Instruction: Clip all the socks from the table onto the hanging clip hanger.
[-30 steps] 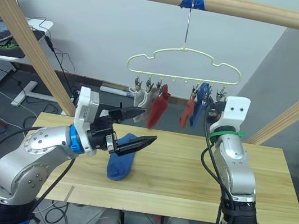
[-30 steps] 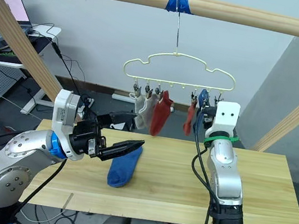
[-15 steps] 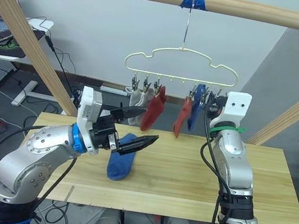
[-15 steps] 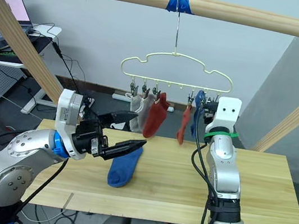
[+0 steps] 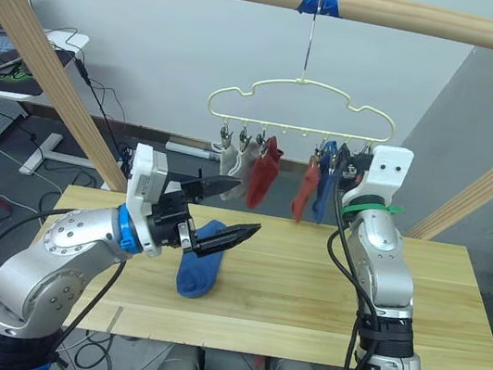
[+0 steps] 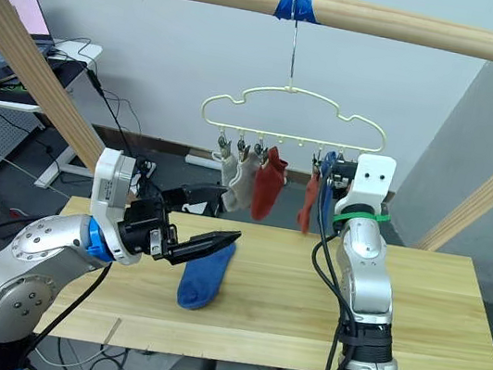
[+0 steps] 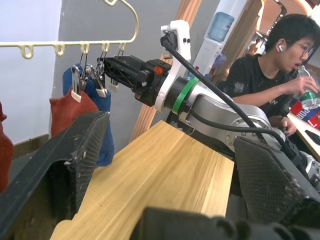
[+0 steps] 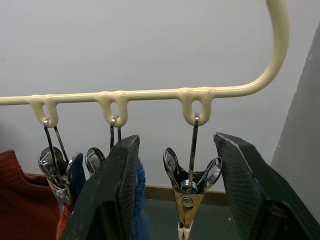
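Blue, the last sock (image 5: 198,270) lies on the table (image 5: 304,297), long axis running away from the robot, just below the spread left gripper (image 5: 228,210), the nearer arm. Farther off, the right gripper (image 8: 185,200), half open, straddles the empty end clip (image 8: 189,185) of the clip hanger (image 5: 301,109).

Room was evenly lit, pretty soft overall, no harsh glare. The table (image 5: 307,279) caught a mild sheen, and the left gripper's fingers (image 7: 75,150) looked blurry up close.
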You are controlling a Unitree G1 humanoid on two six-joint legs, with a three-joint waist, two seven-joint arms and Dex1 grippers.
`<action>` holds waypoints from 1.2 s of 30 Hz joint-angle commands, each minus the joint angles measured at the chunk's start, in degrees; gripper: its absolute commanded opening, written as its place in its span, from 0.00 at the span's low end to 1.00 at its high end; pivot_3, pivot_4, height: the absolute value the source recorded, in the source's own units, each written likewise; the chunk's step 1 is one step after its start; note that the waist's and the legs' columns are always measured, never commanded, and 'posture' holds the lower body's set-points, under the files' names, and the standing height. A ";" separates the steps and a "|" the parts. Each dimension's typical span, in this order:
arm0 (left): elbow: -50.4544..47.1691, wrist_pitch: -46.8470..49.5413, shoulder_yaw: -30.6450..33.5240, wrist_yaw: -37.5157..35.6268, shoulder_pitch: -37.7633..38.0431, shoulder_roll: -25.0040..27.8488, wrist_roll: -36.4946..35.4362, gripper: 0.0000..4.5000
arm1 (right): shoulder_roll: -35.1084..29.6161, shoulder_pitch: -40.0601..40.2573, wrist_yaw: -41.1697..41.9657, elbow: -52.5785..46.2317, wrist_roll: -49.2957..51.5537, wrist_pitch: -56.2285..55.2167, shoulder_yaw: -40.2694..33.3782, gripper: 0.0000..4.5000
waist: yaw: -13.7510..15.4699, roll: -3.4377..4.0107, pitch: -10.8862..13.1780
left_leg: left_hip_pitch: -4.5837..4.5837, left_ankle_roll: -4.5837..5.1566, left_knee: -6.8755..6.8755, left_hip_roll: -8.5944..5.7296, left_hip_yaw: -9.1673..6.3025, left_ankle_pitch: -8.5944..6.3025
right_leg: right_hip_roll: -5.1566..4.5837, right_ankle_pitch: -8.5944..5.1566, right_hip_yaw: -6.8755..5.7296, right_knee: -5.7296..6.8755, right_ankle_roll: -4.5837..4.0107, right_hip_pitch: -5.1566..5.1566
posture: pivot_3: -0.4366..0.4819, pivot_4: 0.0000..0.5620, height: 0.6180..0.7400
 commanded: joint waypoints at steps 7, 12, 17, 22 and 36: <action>-1.47 -1.27 -0.27 0.38 -0.08 -0.09 0.41 1.00 | 0.23 -1.31 0.22 0.44 0.64 -1.47 -1.17 0.01 | 0.10 0.00 0.00 | 0.00 0.00 -0.01 0.00 0.00 0.00 | 0.00 0.00 0.00 -0.01 -0.01 0.00 | 0.42 0.34 1.00; -1.68 -1.42 -0.49 0.75 0.30 -0.36 0.87 1.00 | -1.32 -0.99 1.69 0.02 1.05 -1.18 -1.76 0.00 | 0.46 0.00 0.00 | 0.00 0.00 0.00 0.00 0.00 0.00 | 0.00 0.00 0.00 0.00 0.00 0.00 | 0.42 0.34 1.00; 2.19 0.44 -1.10 3.86 2.05 0.08 4.13 1.00 | -7.29 -2.14 12.64 -2.24 8.98 6.40 -3.87 0.00 | 0.69 0.01 0.01 | 0.00 0.00 0.01 0.00 0.00 0.00 | 0.00 0.00 0.00 -0.02 0.00 0.01 | 0.39 0.35 1.00; 23.11 -3.51 -7.23 7.15 1.21 -1.07 17.79 1.00 | -21.32 -6.00 29.70 -6.14 24.70 28.86 -5.42 0.00 | 0.67 0.09 0.05 | 0.06 0.01 0.06 -0.04 -0.02 0.00 | -0.01 -0.20 -0.02 -0.01 0.09 0.06 | 0.35 0.35 1.00; 56.10 -17.58 -15.66 4.13 -8.83 -7.32 34.94 1.00 | -23.50 -9.84 29.94 -7.29 30.41 38.36 -7.29 0.00 | -0.10 0.10 0.04 | -0.07 0.01 0.05 -0.04 0.00 0.00 | -0.03 0.00 -0.06 -0.05 0.02 0.00 | 0.29 0.33 1.00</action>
